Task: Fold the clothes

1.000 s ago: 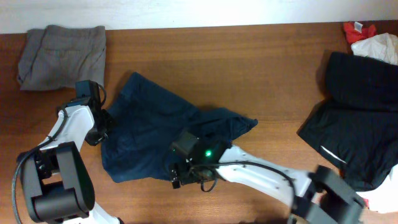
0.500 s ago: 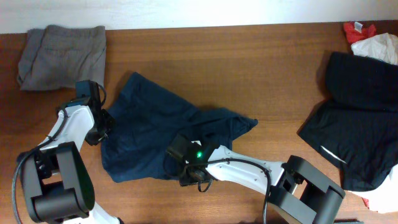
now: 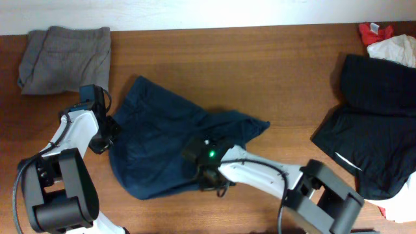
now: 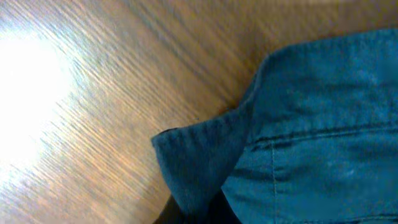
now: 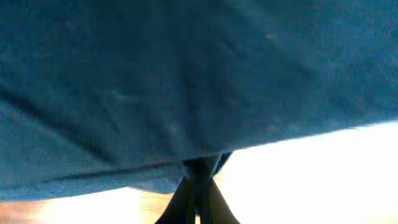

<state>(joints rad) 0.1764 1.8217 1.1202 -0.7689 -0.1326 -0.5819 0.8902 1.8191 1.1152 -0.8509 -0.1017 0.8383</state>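
Observation:
The clothes [image 3: 162,143], one dark navy garment, lie crumpled on the table left of centre. My left gripper [image 3: 104,135] sits at the garment's left edge; the left wrist view shows a folded corner of the clothes [image 4: 205,162] running down into the left gripper [image 4: 199,218], which is shut on it. My right gripper [image 3: 208,177] is at the garment's near edge. In the right wrist view the clothes [image 5: 186,81] fill the upper frame, and the right gripper [image 5: 199,183] is shut on the hem with its dark fingers [image 5: 180,208] pressed together.
A folded grey garment [image 3: 65,55] lies at the back left. A big black garment [image 3: 374,123] covers the right side, with white cloth [image 3: 393,49] and a red piece [image 3: 374,30] behind it. Bare wooden table [image 3: 273,65] lies between them.
My right gripper has gone from open to shut on the garment's near edge and shifted slightly right. The cloth's lower edge has spread nearer. The left arm has stayed put.

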